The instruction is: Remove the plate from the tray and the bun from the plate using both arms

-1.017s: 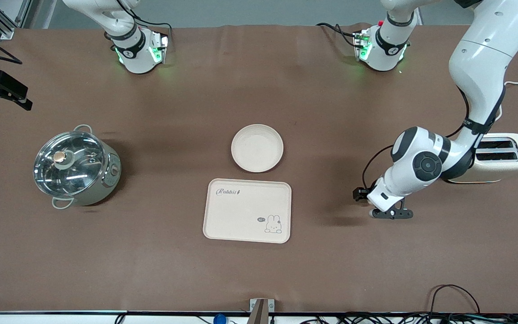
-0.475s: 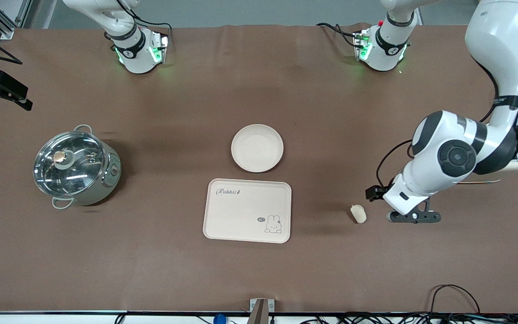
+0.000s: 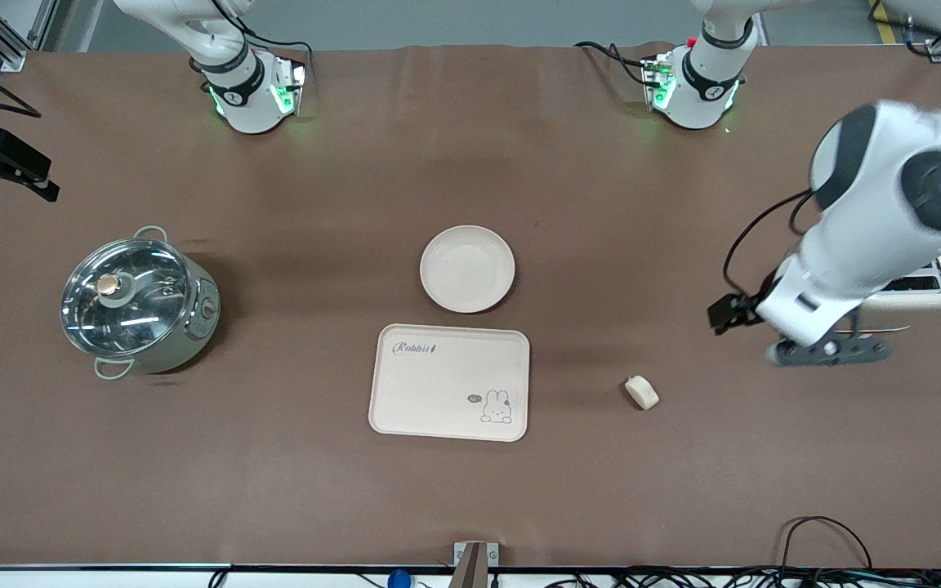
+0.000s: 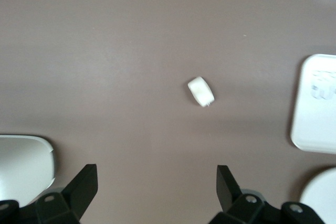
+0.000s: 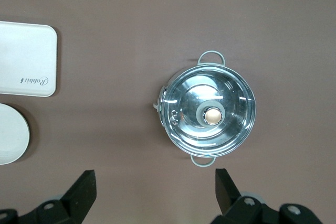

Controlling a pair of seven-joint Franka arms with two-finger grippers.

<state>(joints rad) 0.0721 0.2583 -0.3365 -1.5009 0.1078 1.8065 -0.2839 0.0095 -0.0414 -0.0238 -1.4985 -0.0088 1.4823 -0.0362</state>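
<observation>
Front view: oblong matte bun (image 3: 641, 392) lies near smooth rectangular tray (image 3: 467, 269).

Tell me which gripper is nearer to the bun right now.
Left. The left gripper hangs open over the table beside the toaster, a short way from the bun. The right gripper is open high above the pot, at the right arm's end.

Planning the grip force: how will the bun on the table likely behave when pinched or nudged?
The bun is small, pale and rounded, so probably light and squashy; a firm pinch may dent it. Lying loose on the bare table, it would likely slide or tumble if nudged.
</observation>
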